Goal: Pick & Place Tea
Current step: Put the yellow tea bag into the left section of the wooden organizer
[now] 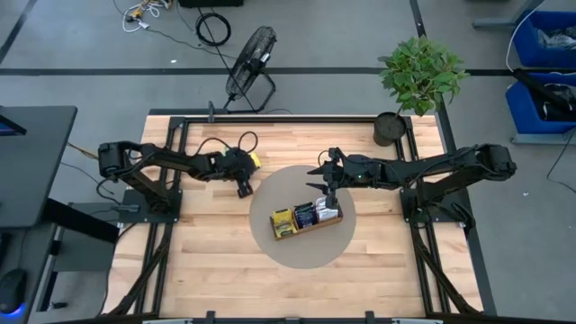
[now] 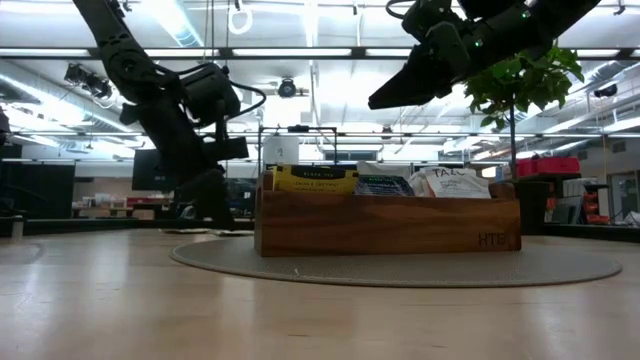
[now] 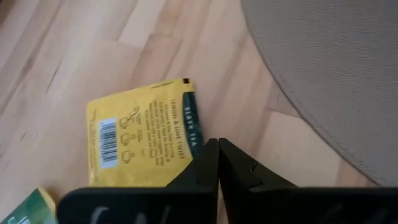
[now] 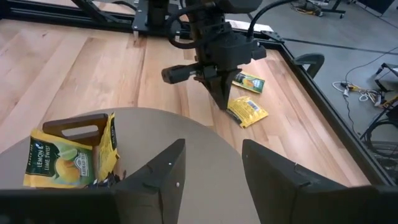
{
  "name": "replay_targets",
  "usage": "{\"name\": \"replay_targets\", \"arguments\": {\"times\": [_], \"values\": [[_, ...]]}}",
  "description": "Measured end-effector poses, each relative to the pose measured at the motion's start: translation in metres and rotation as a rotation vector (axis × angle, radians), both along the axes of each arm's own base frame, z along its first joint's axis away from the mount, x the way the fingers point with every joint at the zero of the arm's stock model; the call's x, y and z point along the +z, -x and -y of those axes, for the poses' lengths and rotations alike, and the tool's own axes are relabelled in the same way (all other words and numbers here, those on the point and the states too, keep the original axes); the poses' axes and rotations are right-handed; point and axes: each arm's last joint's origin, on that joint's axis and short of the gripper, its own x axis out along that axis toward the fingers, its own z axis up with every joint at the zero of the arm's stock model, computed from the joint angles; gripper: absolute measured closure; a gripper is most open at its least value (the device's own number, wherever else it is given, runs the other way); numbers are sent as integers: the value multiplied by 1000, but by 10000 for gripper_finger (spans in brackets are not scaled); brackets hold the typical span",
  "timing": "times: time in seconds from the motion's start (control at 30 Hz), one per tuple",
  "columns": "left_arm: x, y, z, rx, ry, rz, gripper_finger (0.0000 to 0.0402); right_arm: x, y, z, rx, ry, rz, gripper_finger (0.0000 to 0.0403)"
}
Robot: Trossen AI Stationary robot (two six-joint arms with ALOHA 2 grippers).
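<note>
We see a wooden tabletop point(image 1: 216, 261) with a round grey mat point(image 1: 301, 252) at its middle, and on the mat a wooden tray point(image 1: 306, 227) already holding tea sachets in yellow, dark and white packets. Our left tool point(image 1: 243, 190) is down at the tabletop just off the mat's edge, its two fingers clenched tip to tip. From its wrist view a yellow sachet point(image 3: 140, 134) lies flat on the wood right by those closed tips, at its dark-green edge; we cannot tell whether a corner is pinched or the tips have shut beside it. A second yellow sachet point(image 4: 249, 82) lies near it on the wood. Our right tool point(image 1: 329, 191) hangs above the tray with its fingers spread, holding nothing. We judge the sachet to be very light, thin and floppy, with a slick printed wrapper, so it will likely slide on the wood instead of lifting. It is not fragile, though it creases. The best hold seems to be an edge or corner, where a fingertip can get under.
</note>
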Motion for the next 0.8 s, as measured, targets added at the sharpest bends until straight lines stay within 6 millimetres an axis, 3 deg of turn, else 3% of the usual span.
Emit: {"name": "replay_targets", "arguments": {"times": [0.17, 0.53, 0.67, 0.8], "values": [[1, 0, -1, -15, -18, -10, 338, 0, 0, 0, -2, -4, -1, 234], [-1, 7, -10, -70, -72, -102, 157, 0, 0, 0, -3, -6, -2, 234], [-1, 8, -12, -115, -93, -121, 128, 0, 0, 0, -2, -4, 1, 234], [-1, 11, -20, -148, -71, -117, 124, 1, 0, 0, -2, -4, 5, 234]]}}
